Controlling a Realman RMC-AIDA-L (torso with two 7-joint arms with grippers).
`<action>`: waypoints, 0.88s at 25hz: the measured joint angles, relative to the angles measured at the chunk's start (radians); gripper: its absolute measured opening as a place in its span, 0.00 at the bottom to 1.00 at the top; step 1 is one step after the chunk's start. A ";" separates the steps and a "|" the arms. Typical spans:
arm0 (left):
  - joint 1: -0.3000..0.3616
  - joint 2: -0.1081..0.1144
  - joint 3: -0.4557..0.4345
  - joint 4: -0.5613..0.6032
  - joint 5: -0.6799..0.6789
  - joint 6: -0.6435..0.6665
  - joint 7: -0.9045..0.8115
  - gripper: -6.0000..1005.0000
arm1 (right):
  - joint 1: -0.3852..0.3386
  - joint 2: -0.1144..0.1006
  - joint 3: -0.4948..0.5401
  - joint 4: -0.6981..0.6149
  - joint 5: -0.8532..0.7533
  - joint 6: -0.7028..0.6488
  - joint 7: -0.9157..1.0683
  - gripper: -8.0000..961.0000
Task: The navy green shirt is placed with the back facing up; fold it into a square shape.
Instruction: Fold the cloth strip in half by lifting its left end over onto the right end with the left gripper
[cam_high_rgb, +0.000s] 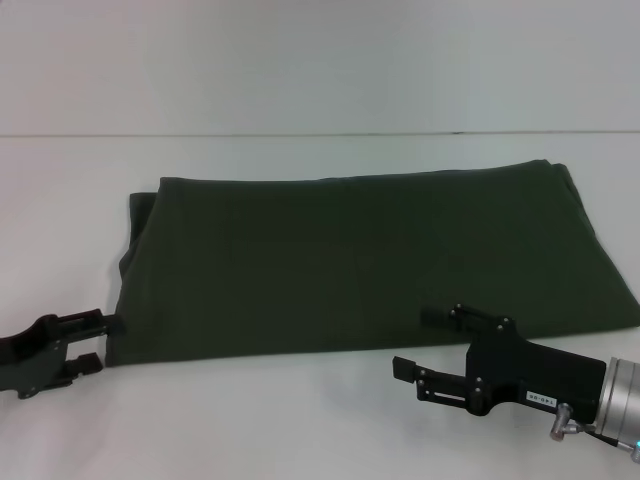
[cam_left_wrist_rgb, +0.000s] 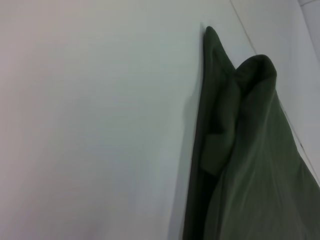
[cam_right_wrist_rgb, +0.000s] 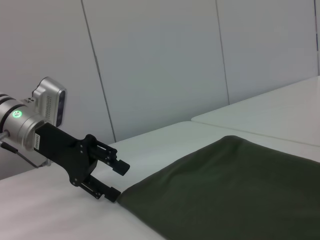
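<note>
Lying flat on the white bench (cam_high_rgb: 300, 420), the navy green shirt (cam_high_rgb: 360, 260) fills the head view; the left gripper (cam_high_rgb: 95, 342) gapes at its near-left corner, the right gripper (cam_high_rgb: 425, 342) gapes at its near edge. Left wrist: the shirt's folded edge. Right wrist: the left gripper touches the corner.

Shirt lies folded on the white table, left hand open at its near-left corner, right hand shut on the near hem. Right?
Not quite. In the head view the right hand is open at the near hem of the navy green shirt, gripping nothing. The left hand is open at the near-left corner, and the shirt lies folded on the white table.
</note>
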 joint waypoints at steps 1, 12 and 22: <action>-0.001 0.000 0.001 0.000 0.000 -0.001 0.000 0.74 | 0.000 0.000 0.000 0.000 0.000 0.000 0.000 0.89; -0.009 0.000 0.006 -0.028 -0.002 -0.010 -0.001 0.74 | 0.001 0.000 0.002 0.000 0.000 -0.001 0.000 0.89; -0.060 0.000 0.035 -0.081 -0.008 -0.045 0.010 0.74 | 0.003 0.000 0.003 0.000 0.000 -0.016 0.000 0.89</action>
